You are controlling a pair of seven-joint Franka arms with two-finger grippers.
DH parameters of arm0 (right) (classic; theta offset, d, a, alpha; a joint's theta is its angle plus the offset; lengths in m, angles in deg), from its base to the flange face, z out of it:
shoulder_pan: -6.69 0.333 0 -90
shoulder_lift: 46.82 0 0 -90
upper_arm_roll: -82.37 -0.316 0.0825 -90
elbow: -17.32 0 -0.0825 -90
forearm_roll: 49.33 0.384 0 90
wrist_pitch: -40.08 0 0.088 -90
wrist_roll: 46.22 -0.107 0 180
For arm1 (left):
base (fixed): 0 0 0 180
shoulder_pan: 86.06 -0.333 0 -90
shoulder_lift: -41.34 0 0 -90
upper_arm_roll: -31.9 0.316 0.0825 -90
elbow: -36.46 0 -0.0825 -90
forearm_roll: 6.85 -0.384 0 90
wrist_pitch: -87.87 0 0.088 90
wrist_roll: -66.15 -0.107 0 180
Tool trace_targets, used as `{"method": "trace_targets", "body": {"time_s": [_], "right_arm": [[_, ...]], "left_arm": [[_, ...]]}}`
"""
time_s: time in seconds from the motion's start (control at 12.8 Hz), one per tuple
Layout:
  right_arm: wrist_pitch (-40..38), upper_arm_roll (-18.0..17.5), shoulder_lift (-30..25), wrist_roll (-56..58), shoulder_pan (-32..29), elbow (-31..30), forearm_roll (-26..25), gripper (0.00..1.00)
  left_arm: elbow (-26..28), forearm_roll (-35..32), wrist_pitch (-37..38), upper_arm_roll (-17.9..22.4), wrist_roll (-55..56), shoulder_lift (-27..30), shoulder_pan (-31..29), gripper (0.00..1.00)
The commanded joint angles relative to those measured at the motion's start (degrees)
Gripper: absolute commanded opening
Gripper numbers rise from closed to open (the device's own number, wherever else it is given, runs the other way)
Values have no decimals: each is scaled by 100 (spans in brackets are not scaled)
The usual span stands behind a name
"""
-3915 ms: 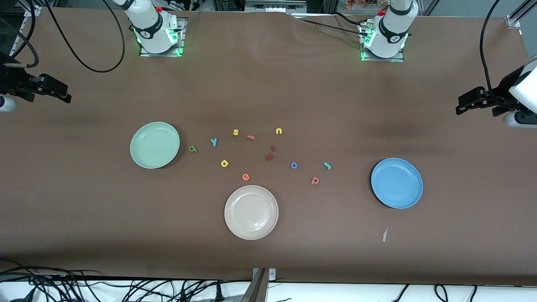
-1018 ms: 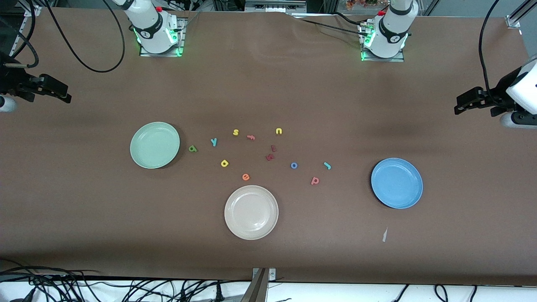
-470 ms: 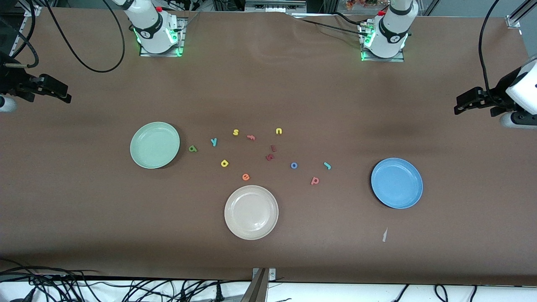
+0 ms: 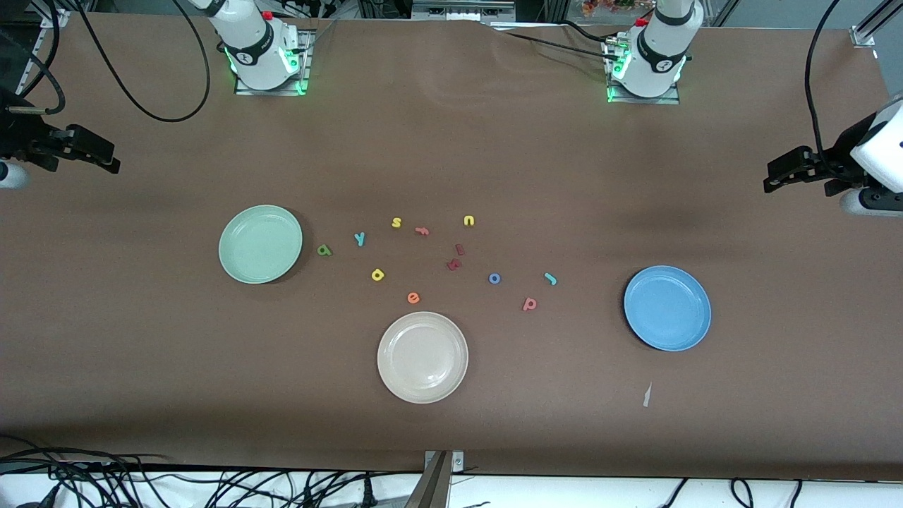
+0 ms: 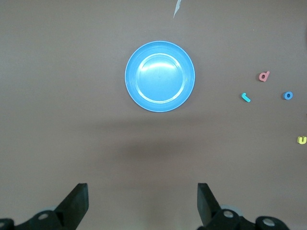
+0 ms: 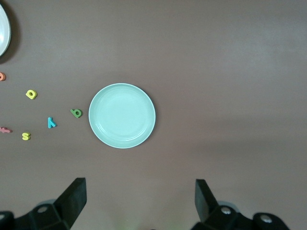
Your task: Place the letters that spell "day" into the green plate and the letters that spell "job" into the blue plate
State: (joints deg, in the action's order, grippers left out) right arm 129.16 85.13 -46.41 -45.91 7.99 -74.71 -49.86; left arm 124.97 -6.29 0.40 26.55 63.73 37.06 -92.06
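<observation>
A wide table (image 4: pixel 451 141) covered in a matte brown sheet fills nearly the whole front view. The sheet has a slight wrinkle toward 12 o'clock, near its upper edge. Soft, broad shadows lie across it at 9 and 3 o'clock, under even overhead light. At 6 o'clock the table's edge gives way to a white floor (image 4: pixel 564 494) strewn with black cables (image 4: pixel 141 483), thickest toward 7 o'clock. A metal bracket (image 4: pixel 439 480) sits at the middle of that edge. A small scrap of pale paper (image 4: pixel 646 395) lies on the sheet at 5 o'clock. Metal framing (image 4: pixel 871 21) shows at 1 o'clock.
</observation>
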Motion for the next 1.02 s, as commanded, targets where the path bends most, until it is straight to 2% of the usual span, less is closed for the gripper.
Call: {"method": "trace_targets", "body": {"time_s": [0.0,0.31,0.47,0.7,0.86,0.94], "right_arm": [[-49,-4,30,-13,-7,106,53,100],[-40,-4,30,-22,-7,98,53,100],[56,-4,39,-48,2,63,88,100],[582,-39,100,-170,177,-191,97,100],[742,-48,319,-730,422,-236,97,100],[699,-39,494,-1021,606,-219,89,100]], "left_arm": [[17,103,63,7,-109,33,-16,100],[-27,103,2,16,-22,-54,-7,100],[-237,121,-16,33,-12,-204,-51,100],[-282,130,-24,33,-21,-582,-16,100],[-326,120,-60,16,-21,-1160,37,100],[-361,120,-68,-2,-12,-1215,55,100]]}}
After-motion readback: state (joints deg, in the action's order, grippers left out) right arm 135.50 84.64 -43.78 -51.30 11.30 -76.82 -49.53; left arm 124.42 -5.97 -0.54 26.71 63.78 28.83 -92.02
